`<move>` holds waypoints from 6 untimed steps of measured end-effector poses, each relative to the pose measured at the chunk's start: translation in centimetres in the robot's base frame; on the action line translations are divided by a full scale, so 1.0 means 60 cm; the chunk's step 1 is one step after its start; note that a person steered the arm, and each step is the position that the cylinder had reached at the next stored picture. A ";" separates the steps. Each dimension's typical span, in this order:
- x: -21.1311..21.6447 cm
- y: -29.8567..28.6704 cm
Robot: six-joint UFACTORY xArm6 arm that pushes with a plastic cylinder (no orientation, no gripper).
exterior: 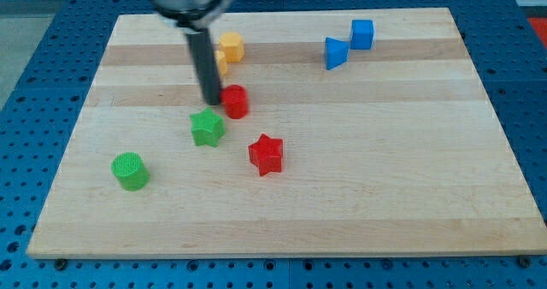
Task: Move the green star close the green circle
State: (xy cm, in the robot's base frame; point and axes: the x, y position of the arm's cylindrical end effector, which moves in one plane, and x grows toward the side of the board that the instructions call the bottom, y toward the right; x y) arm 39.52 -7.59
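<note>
The green star [208, 128] lies left of the board's middle. The green circle [130, 170] lies at the lower left, well apart from the star. My tip [212, 102] is just above the green star, at its top edge, and right beside the left side of a red round block [236, 102]. The rod rises from there to the view's top.
A red star [266, 154] lies to the lower right of the green star. A yellow block [231, 46] and a second yellow one [220, 63], partly hidden by the rod, lie near the top. A blue triangle [335, 53] and a blue cube [362, 34] lie at the top right. The wooden board [385, 195] rests on a blue perforated table.
</note>
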 end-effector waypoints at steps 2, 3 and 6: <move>0.019 0.073; 0.069 -0.014; 0.177 -0.044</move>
